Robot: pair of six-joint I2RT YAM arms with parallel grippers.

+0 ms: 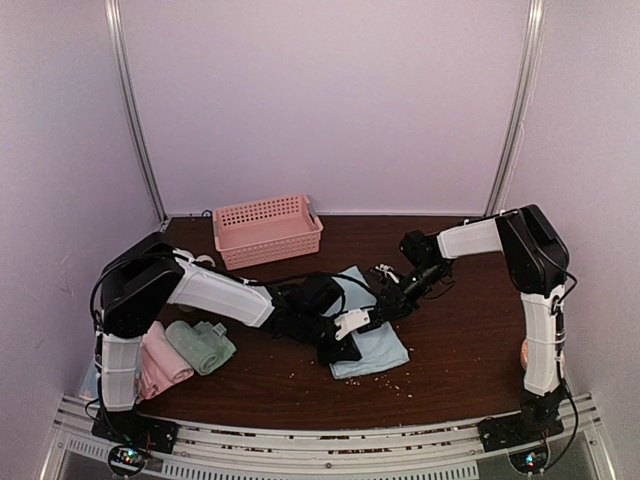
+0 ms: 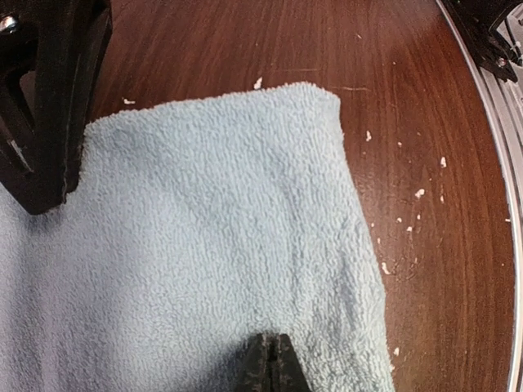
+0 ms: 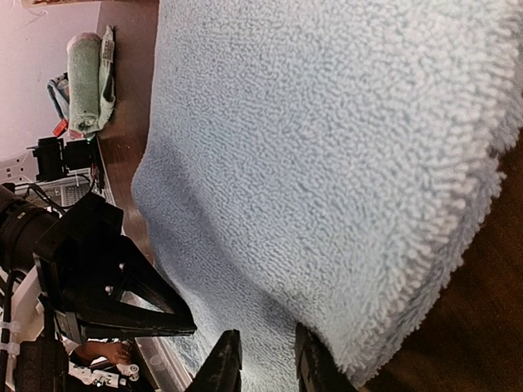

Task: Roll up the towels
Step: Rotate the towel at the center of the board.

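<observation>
Four towels (image 1: 385, 348) (image 1: 200, 345) (image 1: 165, 365), one basket (image 1: 265, 228)

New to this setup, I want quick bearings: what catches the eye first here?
A light blue towel lies flat mid-table, the left gripper and right gripper both at it. A rolled green towel and pink towel lie near the left arm's base; a pink basket stands at the back.

Four towels (image 1: 372, 342) visible, one basket (image 1: 267, 231), two arms (image 1: 216, 296).
</observation>
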